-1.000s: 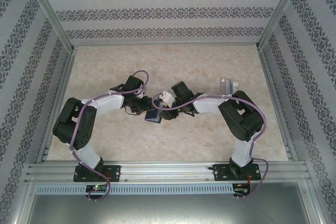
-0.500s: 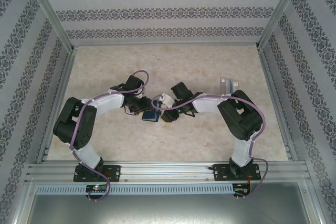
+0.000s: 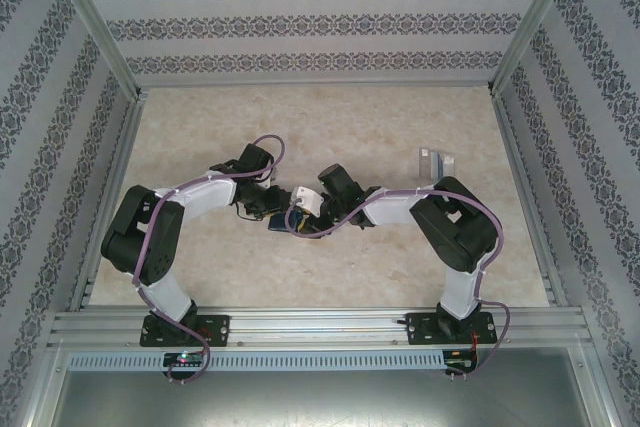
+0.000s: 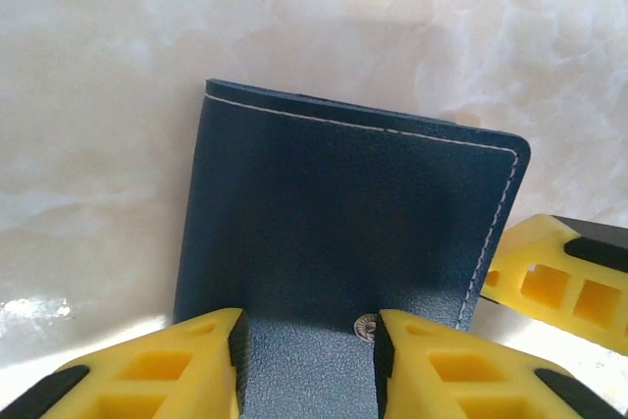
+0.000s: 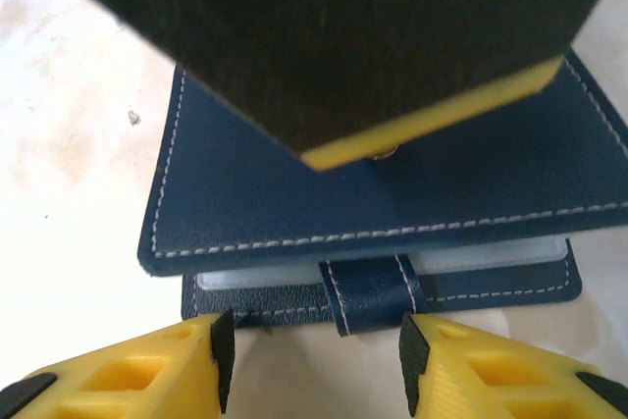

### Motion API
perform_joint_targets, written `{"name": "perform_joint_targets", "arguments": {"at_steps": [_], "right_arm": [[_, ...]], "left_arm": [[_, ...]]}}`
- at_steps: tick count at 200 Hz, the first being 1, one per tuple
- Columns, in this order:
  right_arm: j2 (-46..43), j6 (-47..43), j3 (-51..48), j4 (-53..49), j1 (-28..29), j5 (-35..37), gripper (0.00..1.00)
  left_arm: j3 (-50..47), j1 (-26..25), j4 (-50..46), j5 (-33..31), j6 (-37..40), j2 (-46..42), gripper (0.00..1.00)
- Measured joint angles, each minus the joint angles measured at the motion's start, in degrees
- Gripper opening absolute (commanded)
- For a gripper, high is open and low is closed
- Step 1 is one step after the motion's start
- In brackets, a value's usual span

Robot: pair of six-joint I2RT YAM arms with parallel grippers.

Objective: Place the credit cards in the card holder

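Folded wallet (image 4: 343, 213) lying around mid-bench (image 3: 400, 127), both arms meeting over it. Left gripper (image 4: 309, 340) resting on the top cover, jaws standing apart, one fingertip just beside the snap (image 4: 365, 326). Right gripper (image 5: 314, 340) sitting at the tab (image 5: 368, 291) edge, jaws standing apart, gripping nothing. Pale lining (image 5: 471, 257) showing between the covers there. Clear box (image 3: 432, 161) standing well apart, near the bench's right edge.
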Motion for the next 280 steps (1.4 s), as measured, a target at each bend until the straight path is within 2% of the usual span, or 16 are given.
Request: {"name": "perform_joint_targets", "arguments": {"at_steps": [76, 113, 137, 170, 194, 211, 240, 280], "right_arm": [[1.4, -0.8, 0.3, 3.1, 0.0, -0.2, 0.46], [1.4, -2.2, 0.6, 2.5, -0.8, -0.7, 0.47], [1.5, -2.8, 2.0, 1.0, -0.9, -0.8, 0.54], [2.1, -4.3, 3.3, -0.9, -0.5, -0.8, 0.53], [3.3, -5.7, 5.0, -3.7, 0.0, -1.1, 0.41], [3.6, -7.1, 6.0, -5.1, 0.3, -1.3, 0.26], [3.3, -7.2, 5.0, -3.1, 0.4, -1.3, 0.2], [0.7, -2.4, -1.6, 4.9, 0.1, -1.0, 0.2]], "left_arm": [[0.1, 0.1, -1.8, 0.0, 1.8, 0.0, 0.34], [0.1, 0.5, -2.9, 1.1, 3.3, -0.1, 0.34], [0.1, 0.5, -3.3, 2.2, 4.2, -0.1, 0.34], [0.1, 0.5, -3.8, 2.4, 4.9, -0.1, 0.34], [0.3, 0.5, -4.4, 2.3, 5.5, -0.1, 0.34], [0.4, 0.6, -4.7, 2.2, 5.9, -0.1, 0.34], [0.5, 0.9, -5.4, 2.1, 6.0, -0.1, 0.34], [0.6, 0.9, -5.6, 1.9, 6.2, 0.2, 0.34]]}}
